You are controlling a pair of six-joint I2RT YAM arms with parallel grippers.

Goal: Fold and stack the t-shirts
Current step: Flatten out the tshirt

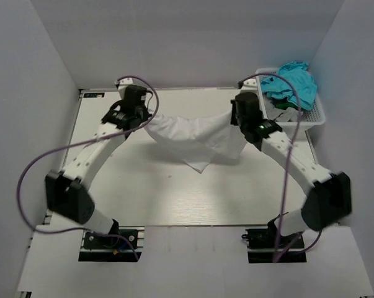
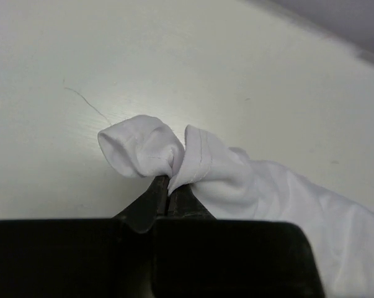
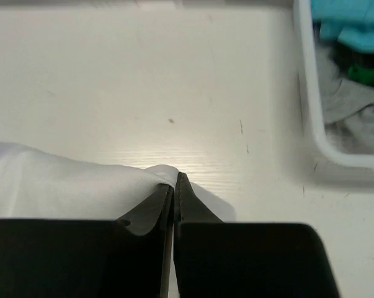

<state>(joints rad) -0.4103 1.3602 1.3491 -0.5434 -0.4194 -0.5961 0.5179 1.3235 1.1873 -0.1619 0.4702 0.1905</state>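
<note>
A white t-shirt (image 1: 196, 138) hangs stretched between my two grippers above the far half of the table, its lower point drooping toward the table's middle. My left gripper (image 1: 142, 119) is shut on the shirt's left end; in the left wrist view the gripper (image 2: 169, 184) pinches a bunched hem (image 2: 174, 152). My right gripper (image 1: 234, 121) is shut on the shirt's right end; in the right wrist view the gripper (image 3: 174, 180) pinches a white fold (image 3: 69, 186).
A white basket (image 1: 315, 117) stands at the back right corner, holding a teal shirt (image 1: 292, 84) and grey cloth (image 1: 286, 112). It also shows in the right wrist view (image 3: 311, 118). White walls close in the table on three sides.
</note>
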